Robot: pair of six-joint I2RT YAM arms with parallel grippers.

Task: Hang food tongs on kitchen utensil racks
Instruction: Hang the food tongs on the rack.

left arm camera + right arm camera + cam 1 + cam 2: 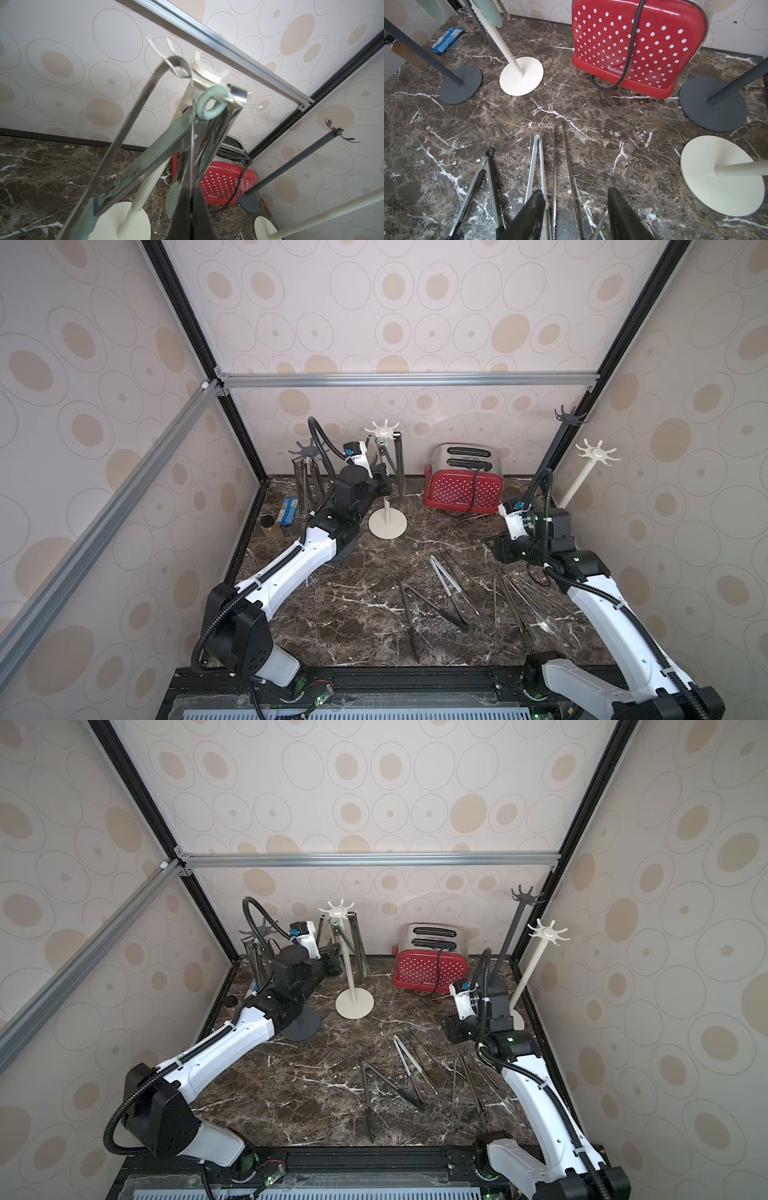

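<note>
— Where are the food tongs (444, 577) found?
— Several are hung from the crown of the cream rack (204, 72) near the back wall, and more from the dark grey rack (309, 450) beside it. The rest are spread flat on the tabletop (332, 605) in front of the right arm, among them white tongs (537, 140) and black-tipped tongs (485, 164).
— How is the left hand (190, 193) seen?
— Its fingers are pressed together on one thin arm of the steel tongs (126, 133). Their bent top is hooked over a prong of the cream crown, beside green-handled tongs (149, 158).
— And the right hand (575, 216)?
— It is held spread above the lying tongs, with nothing gripped. The red toaster (463, 485) is seen beyond it, at the back wall.
</note>
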